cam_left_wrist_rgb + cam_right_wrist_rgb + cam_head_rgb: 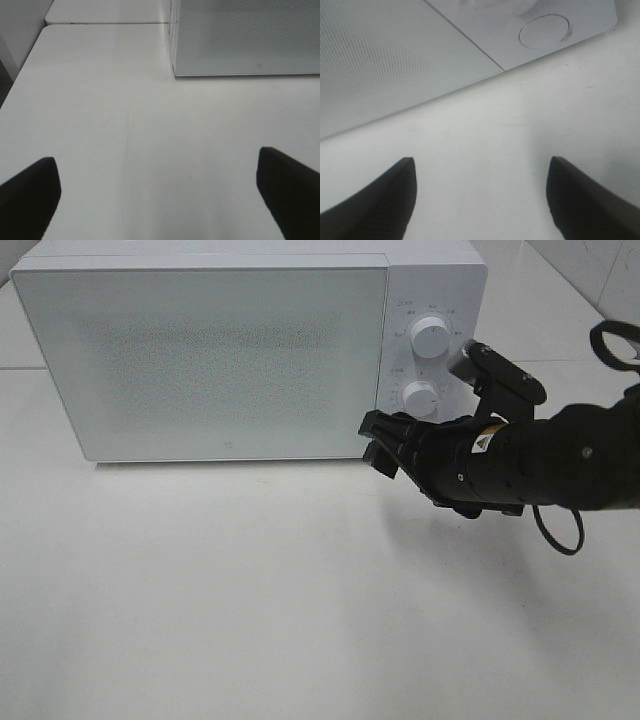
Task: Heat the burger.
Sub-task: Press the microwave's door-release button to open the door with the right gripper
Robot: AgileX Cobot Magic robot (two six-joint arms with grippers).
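A white microwave (230,350) stands at the back of the counter (250,590), its frosted door (200,360) closed. The right pincer (378,443) hovers low at the front corner where the door meets the control panel (430,300), below the two knobs (431,337). Its jaws are spread with nothing between them. The right wrist view shows a round button (543,31) on the panel just ahead of the pincer. The left pincer (160,195) appears only in its own wrist view. It is spread wide over bare counter and empty, facing the microwave's other front corner.

The burger appears in no view. It may be behind the frosted door, but the pictures cannot confirm this.

Handling, as a judgement: a small burger should be light and soft. Its loose layers can slide over one another, and the bun dents under pressure. A gentle pinch across the sides, low enough to catch both bun halves, should keep the stack together. A hard squeeze or a grip on the dome alone would likely crush it or lift off only the top. The domed crust may also be slippery.
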